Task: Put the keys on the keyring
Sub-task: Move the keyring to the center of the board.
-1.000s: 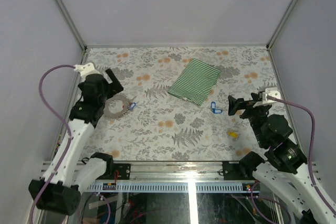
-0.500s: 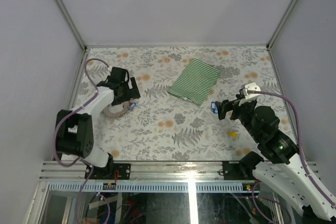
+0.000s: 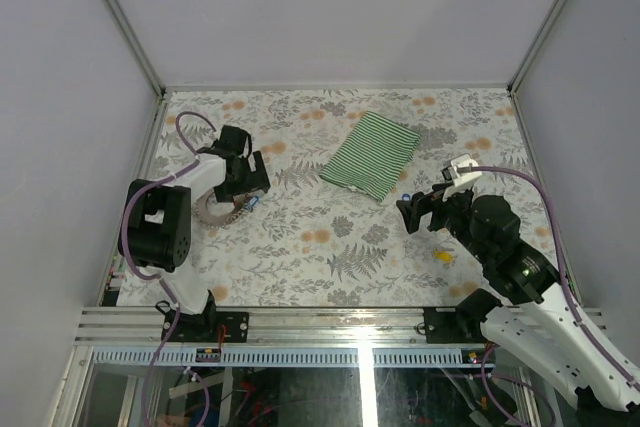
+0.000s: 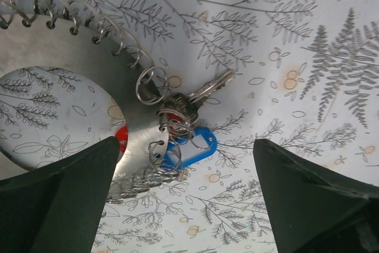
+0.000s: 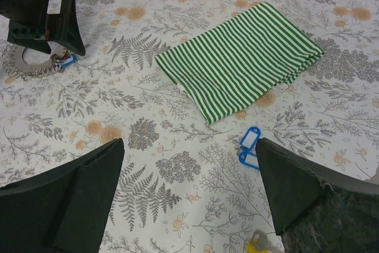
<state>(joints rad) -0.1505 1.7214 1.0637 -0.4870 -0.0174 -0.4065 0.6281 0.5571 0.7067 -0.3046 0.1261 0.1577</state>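
The keyring (image 4: 89,69) is a flat silvery ring edged with wire coil, lying at the left of the table (image 3: 212,209). A blue key tag (image 4: 192,146), a red tag (image 4: 121,137) and a metal key (image 4: 210,87) sit at its coil. My left gripper (image 4: 185,173) is open just above them, holding nothing. Two more blue tags (image 5: 250,146) lie below the striped cloth, and a yellow tag (image 5: 260,244) lies nearer me. My right gripper (image 5: 189,164) is open and empty, above the table near those blue tags.
A folded green-and-white striped cloth (image 3: 370,154) lies at the back middle of the floral tablecloth. Grey walls with metal posts close in the left, back and right sides. The left arm's cable loops over the table's left edge.
My left arm has folded in and its gripper has moved right and nearer, over the keyring's tags. My right gripper has moved left, toward the two blue tags.
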